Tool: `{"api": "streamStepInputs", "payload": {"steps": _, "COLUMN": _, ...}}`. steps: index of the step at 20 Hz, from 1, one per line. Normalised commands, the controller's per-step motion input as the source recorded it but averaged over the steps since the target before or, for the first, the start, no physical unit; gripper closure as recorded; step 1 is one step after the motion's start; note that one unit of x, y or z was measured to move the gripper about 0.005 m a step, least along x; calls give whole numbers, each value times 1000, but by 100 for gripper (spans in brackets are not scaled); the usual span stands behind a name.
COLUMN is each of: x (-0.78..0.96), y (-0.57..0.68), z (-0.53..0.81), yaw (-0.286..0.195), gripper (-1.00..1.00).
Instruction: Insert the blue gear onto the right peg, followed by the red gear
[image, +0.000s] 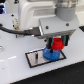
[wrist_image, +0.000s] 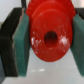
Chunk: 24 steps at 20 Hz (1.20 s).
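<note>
From the exterior view: my claw (image: 58, 44) grips one red gear (image: 57, 45) just above one blue gear (image: 51, 53) lying on the plate (image: 35, 57). Wrist view: two pads (wrist_image: 22, 37) clamp the red gear (wrist_image: 50, 37). No writing legible.

The plate (image: 46, 57) lies on the tabletop (image: 15, 70) near its middle. The blue gear (image: 50, 53) sits on the plate toward its far right corner. The red gear (image: 56, 44) hangs between the gripper (image: 56, 43) fingers (wrist_image: 21, 39), seemingly just above the blue gear.
</note>
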Motion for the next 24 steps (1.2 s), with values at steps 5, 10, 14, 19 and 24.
{"api": "streamStepInputs", "payload": {"steps": 5, "x": 103, "y": -53, "z": -106, "yaw": 0, "gripper": 100}}
{"api": "streamStepInputs", "payload": {"steps": 10, "x": 5, "y": 37, "z": 171, "yaw": 0, "gripper": 100}}
{"api": "streamStepInputs", "payload": {"steps": 14, "x": -9, "y": -9, "z": 198, "yaw": 0, "gripper": 100}}
{"api": "streamStepInputs", "payload": {"steps": 19, "x": 45, "y": -52, "z": 33, "yaw": 0, "gripper": 100}}
{"api": "streamStepInputs", "payload": {"steps": 24, "x": 118, "y": -121, "z": -86, "yaw": 0, "gripper": 100}}
